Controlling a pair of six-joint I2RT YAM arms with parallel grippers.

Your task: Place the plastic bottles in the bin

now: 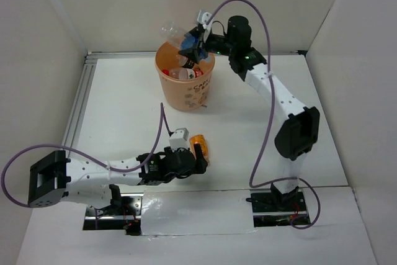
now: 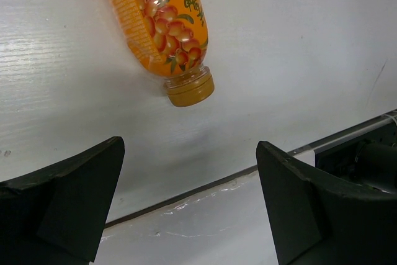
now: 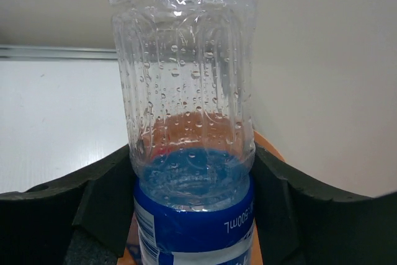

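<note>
Right gripper (image 1: 191, 48) is seen opening around the clear blue-labelled bottle (image 3: 186, 91), with a finger at each side just above the label. Directly beneath it stands the bin (image 1: 186, 94), and other bottles (image 1: 178, 72) are seen lying inside. The bottle is tilted, its base jutting away from the gripper and out past the bin's far rim.

The drop is judged to be the step in hand. It would best be made once the bottle's bulk is brought over the opening, or the wrist tipped downward, so that the overhanging base is not caught on the rim.

The right arm is stretched far forward, with its wrist turned leftward above the bin. The left arm is laid low across the near table (image 1: 124, 110), with the left gripper (image 2: 189, 172) spread wide. The short orange bottle (image 2: 158, 23) lies on its side just ahead of those fingers, untouched, cap toward them.
</note>
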